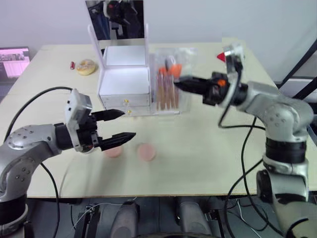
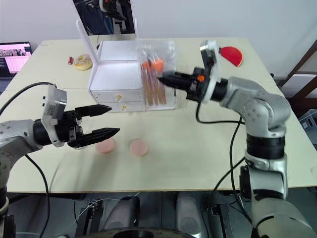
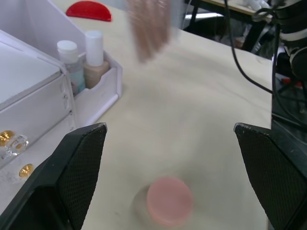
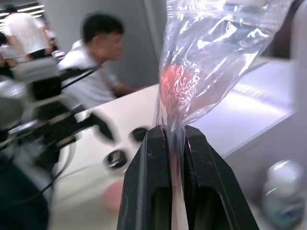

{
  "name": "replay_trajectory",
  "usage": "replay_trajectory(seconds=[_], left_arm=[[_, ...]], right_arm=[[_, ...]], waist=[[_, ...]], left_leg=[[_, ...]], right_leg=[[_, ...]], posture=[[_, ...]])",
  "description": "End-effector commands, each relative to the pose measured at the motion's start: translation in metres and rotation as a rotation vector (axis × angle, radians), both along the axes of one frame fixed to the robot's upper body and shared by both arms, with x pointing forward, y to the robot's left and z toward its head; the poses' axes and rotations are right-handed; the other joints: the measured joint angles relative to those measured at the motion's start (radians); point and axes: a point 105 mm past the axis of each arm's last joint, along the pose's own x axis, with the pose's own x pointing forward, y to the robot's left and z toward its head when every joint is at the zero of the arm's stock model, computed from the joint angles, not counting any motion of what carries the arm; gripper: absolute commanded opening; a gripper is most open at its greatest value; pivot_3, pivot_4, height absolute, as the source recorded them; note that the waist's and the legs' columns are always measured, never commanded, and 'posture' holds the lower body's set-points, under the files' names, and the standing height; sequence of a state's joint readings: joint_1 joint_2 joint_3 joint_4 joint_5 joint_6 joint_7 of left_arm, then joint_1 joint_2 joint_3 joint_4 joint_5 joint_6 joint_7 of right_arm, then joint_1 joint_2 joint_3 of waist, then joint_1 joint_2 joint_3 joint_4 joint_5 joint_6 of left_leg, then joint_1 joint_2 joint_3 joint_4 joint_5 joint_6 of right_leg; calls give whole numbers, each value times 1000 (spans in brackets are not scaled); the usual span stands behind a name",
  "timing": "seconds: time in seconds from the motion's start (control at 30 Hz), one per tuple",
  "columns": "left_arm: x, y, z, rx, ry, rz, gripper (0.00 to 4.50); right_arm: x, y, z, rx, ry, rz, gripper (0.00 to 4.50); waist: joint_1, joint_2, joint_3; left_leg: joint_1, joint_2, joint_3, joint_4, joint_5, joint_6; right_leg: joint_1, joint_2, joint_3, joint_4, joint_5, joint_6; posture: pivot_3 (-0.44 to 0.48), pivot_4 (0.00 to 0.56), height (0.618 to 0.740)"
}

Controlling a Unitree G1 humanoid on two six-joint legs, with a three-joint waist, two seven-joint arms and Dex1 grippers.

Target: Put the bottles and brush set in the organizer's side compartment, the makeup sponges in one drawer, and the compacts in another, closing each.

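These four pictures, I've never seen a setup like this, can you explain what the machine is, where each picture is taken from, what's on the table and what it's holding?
This is a humanoid robot with two arms, each ending in a two-fingered black end effector. The two wide pictures come from cameras in its head, looking down over a table. The other two come from cameras on its wrists, looking along the fingers.

On the table stands a white organizer with drawers, and two bottles already sit in its side compartment. Two pink sponges lie in front of it, a yellowish toy donut sits at the far left, and a red half-round thing at the far right.

The right end effector is shut on a clear bag of brushes, holding it at the organizer's side. The left end effector hangs open above the sponges, holding nothing.
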State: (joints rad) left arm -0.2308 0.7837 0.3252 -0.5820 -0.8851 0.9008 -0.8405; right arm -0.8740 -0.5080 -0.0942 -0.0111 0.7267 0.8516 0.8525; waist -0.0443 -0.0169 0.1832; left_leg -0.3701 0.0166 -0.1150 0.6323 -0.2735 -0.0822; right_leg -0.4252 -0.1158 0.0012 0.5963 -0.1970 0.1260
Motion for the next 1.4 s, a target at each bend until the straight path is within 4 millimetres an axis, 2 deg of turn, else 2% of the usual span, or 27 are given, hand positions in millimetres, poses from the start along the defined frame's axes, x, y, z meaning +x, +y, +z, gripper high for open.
replay_trajectory(seconds=[0.03, 0.23, 0.37, 0.47, 0.83, 1.07, 1.17, 1.27, 1.3, 1.37, 1.4], left_arm=[[-2, -7, 7, -13, -45, -18, 4469], [-4, -11, 8, -31, -50, -9, 4469], [-7, -11, 8, -40, -48, 0, 4469], [-9, -10, 9, -42, -50, 15, 4469], [-15, -7, 8, -46, -43, 43, 4469], [-16, -6, 7, -47, -40, 49, 4469], [-16, -6, 7, -51, -40, 48, 4500], [-15, -5, 7, -54, -35, 46, 4500], [-15, -6, 6, -55, -32, 43, 4500], [-15, -6, 6, -56, -29, 39, 4500], [-15, -6, 6, -56, -29, 38, 4500]], right_arm=[[28, 6, 15, -2, -79, -37, 0], [74, 9, 35, -22, -165, -122, 0], [92, 9, 32, -56, -181, -173, 0], [101, 9, 19, -96, -171, -212, 0], [111, 28, -27, -206, -92, -239, 0], [113, 31, -30, -228, -81, -255, 0], [114, 30, -25, -207, -81, -267, 1196], [114, 29, -18, -194, -87, -265, 2608], [113, 29, -17, -190, -90, -263, 3248], [113, 29, -13, -175, -90, -259, 4227], [112, 28, -12, -174, -93, -256, 4462]], waist=[[0, 0, 0], [0, 0, 0], [-2, 0, 0], [-3, 1, 0], [-17, 1, 1], [-26, 1, 1], [-26, 1, 1], [-26, 1, 1], [-26, 1, 1], [-26, 1, 1], [-26, 1, 1]], left_leg=[[0, 0, 0, 0, 0, 0], [-2, 0, 0, -1, 0, 0], [-2, 0, 0, -2, 0, 0], [-2, 0, 0, -2, 0, 0], [-1, 0, 0, -2, 0, -1], [-1, 0, 0, -2, 1, -1], [-1, 0, 0, -2, 1, -1], [-1, 0, 0, -1, 1, -1], [-1, 0, 0, -2, 1, -1], [-1, 0, 0, -2, 1, -1], [-1, 0, 0, -2, 1, -1]], right_leg=[[0, 0, 0, 0, 0, 0], [-1, 0, 0, -1, 0, 0], [-1, 0, 0, -2, 0, 1], [-2, 0, 0, -1, 0, 1], [-2, 0, 0, 0, 0, 1], [-1, 0, 0, 0, 0, 1], [-1, 0, 0, 1, 0, 1], [-1, 0, 0, 1, 0, 1], [-1, 0, 0, 1, 0, 1], [-1, 0, 0, 1, 0, 1], [-1, 0, 0, 1, 0, 1]], posture=[[0, 150, 739], [0, 150, 739], [0, 150, 739], [0, 150, 739], [0, 150, 739], [0, 150, 739], [0, 150, 739], [0, 150, 739], [0, 150, 739], [0, 150, 739], [0, 150, 739]])
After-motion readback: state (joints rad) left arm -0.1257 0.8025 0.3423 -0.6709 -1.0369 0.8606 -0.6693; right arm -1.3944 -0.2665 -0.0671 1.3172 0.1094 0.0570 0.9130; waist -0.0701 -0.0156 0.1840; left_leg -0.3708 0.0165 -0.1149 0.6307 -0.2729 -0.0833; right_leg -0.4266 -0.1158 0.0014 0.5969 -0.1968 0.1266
